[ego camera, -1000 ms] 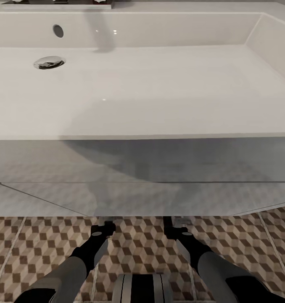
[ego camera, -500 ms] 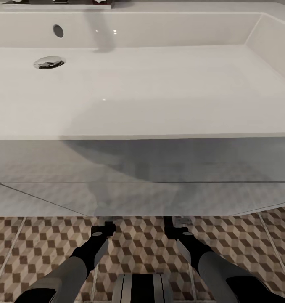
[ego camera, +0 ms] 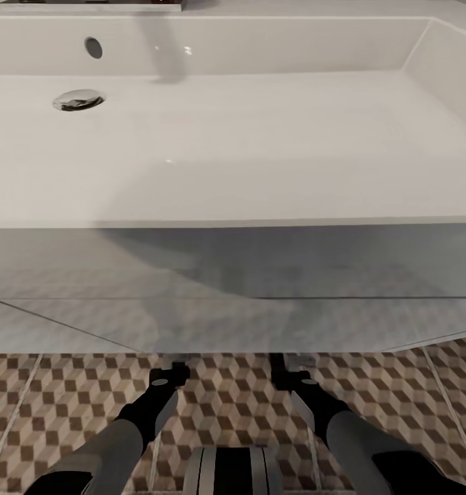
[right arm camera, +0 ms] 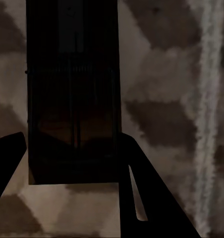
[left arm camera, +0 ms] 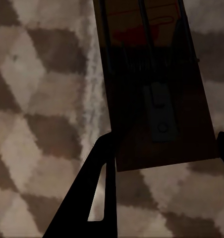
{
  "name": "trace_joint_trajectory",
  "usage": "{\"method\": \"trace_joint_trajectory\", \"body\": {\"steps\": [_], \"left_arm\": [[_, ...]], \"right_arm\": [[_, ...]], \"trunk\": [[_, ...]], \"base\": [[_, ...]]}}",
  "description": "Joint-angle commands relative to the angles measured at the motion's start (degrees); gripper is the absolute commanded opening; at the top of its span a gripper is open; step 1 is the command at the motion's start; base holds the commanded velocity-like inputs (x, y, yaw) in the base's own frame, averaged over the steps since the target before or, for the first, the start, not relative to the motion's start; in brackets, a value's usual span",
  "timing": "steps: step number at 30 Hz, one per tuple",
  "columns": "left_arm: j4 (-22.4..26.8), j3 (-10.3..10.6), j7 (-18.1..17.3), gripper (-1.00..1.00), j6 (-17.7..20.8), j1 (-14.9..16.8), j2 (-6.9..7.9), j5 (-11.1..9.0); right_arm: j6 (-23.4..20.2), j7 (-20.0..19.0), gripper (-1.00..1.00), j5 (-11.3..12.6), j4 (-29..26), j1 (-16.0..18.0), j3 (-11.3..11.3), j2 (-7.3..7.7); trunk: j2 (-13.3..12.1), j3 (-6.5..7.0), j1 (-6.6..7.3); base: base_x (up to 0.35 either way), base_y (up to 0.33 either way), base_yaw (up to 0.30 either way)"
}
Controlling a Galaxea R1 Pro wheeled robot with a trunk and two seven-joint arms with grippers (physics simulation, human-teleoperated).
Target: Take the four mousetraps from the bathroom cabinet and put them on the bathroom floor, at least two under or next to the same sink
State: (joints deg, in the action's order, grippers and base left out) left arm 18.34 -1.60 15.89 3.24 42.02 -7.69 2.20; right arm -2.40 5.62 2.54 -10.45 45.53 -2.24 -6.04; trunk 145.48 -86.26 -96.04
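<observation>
In the left wrist view a brown wooden mousetrap (left arm camera: pixel 156 74) with a metal bar and spring lies flat just over the cube-patterned bathroom floor (left arm camera: pixel 37 99), and my left gripper (left arm camera: pixel 164 144) is shut on its near end. A second mousetrap (right arm camera: pixel 72 89), dark in shadow, sits in my right gripper (right arm camera: pixel 72 144), which is shut on it the same way. From the head view both grippers, left (ego camera: pixel 174 368) and right (ego camera: pixel 281 368), reach low under the front edge of the white sink (ego camera: pixel 260 151), fingertips hidden by the vanity. The cabinet is in view.
The glossy white vanity front (ego camera: pixel 226 302) hangs over the floor tiles (ego camera: pixel 54 405) right above both wrists. The basin's drain (ego camera: pixel 78 100) is at the back left. A pale grout line (right arm camera: pixel 206 99) runs beside the right trap.
The head view has shifted very slightly, the sink sitting a touch higher in the picture. Both arms stay in the same place under the vanity.
</observation>
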Motion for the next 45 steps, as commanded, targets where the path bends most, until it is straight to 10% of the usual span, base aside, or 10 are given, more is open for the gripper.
{"method": "trace_joint_trajectory", "body": {"steps": [1, 45], "left_arm": [[0.12, -0.15, 0.14, -1.00, 0.36, 0.00, -0.04, 0.31], [0.12, -0.14, 0.79, -1.00, 0.36, 0.00, -0.13, 0.61]], "right_arm": [[-0.25, 0.27, -1.00, 0.27, -0.09, 0.00, -0.25, 0.01], [0.80, 0.72, -1.00, 0.36, -0.31, 0.00, -0.10, -0.84]], "trunk": [[0.03, -0.26, -0.01], [0.08, -1.15, -0.12]], "base": [[0.000, 0.000, 0.000], [0.000, 0.000, 0.000]]}}
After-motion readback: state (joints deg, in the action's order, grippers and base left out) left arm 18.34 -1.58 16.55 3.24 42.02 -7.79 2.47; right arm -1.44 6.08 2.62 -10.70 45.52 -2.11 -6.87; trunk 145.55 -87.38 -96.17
